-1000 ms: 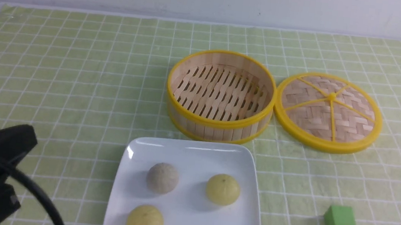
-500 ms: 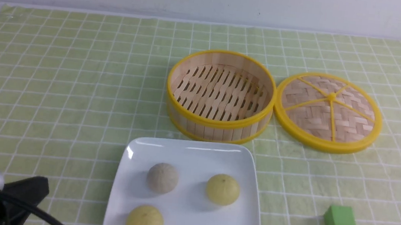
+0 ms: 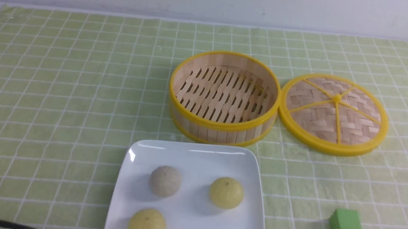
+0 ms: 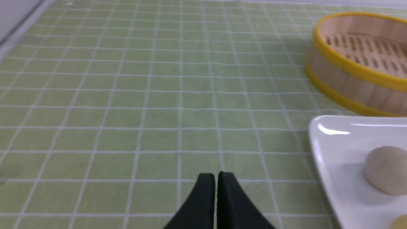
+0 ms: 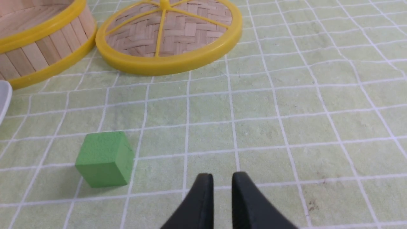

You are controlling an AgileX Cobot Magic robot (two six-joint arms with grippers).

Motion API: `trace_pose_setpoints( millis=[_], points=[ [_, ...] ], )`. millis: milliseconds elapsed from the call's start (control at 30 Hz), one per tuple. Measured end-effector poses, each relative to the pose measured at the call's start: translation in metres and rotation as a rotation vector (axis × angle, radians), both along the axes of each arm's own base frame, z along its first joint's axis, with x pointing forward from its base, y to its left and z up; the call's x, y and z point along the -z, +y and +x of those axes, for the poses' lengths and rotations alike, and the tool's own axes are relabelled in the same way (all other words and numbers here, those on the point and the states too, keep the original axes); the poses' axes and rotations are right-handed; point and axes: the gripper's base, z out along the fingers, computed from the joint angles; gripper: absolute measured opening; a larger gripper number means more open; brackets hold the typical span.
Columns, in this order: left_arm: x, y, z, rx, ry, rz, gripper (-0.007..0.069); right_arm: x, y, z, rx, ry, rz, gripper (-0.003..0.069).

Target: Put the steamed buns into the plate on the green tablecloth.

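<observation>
Left gripper (image 4: 216, 178) has its fingers pressed together with nothing between them, low over the green tablecloth (image 3: 57, 86), off to the plate's left. Right gripper (image 5: 222, 179) fingers sit a narrow gap apart, holding nothing, near the green cube (image 5: 105, 158). All three steamed buns (image 3: 165, 180) are on the plate (image 3: 195, 155), with the bamboo steamer (image 3: 224, 97) and its lid (image 3: 334, 114) behind.

Three steamed buns (image 3: 165, 180) — two yellow, one greyish — sit apart on the white plate (image 3: 199, 154) on the green tablecloth (image 3: 57, 86).
</observation>
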Motion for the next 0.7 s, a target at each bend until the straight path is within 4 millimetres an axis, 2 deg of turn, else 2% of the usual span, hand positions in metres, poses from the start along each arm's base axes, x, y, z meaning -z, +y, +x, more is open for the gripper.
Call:
trace_pose_setpoints(
  millis=[167,700],
  points=[
    [0.030,0.004,-0.010,-0.063,0.029,0.009,0.0040,0.000,0.000,0.000,0.000,0.000,0.000,0.0118],
    [0.033,0.005,-0.012,-0.068,0.049,0.017,0.0055,0.000,0.000,0.000,0.000,0.000,0.000,0.0142]
  ],
)
